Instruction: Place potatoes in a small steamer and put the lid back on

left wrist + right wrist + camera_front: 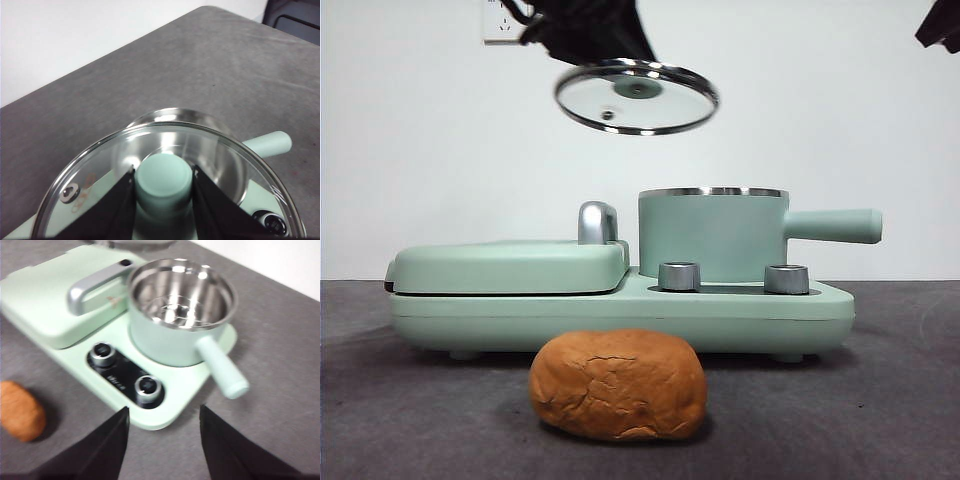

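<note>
We saw the potato (618, 386) as a rounded orange-brown lump with a cracked, wrinkled, bread-like skin, lying on the grey counter (880, 400) just in front of the mint-green cooker base (620, 310), near its middle and apart from it. The small steamer (712, 235) stood on the base's right side, a mint-green cylinder with a steel rim, its straight green handle (832, 225) pointing right; in the right wrist view its steel inside was bare, with a perforated bottom showing. The lid (636, 97), clear glass with a steel rim, hung tilted in the air above and a little left of the steamer, touching nothing below. The left end effector (164, 180) held it, the two black jaws closed on the mint-green knob (164, 181). The right end effector (164, 440) hovered in front of the base with its jaws partly open and nothing between them, near the two dials (125, 370). Left of the steamer, the flat griddle (510, 266) lay closed with its silver handle (597, 222) standing up.
</note>
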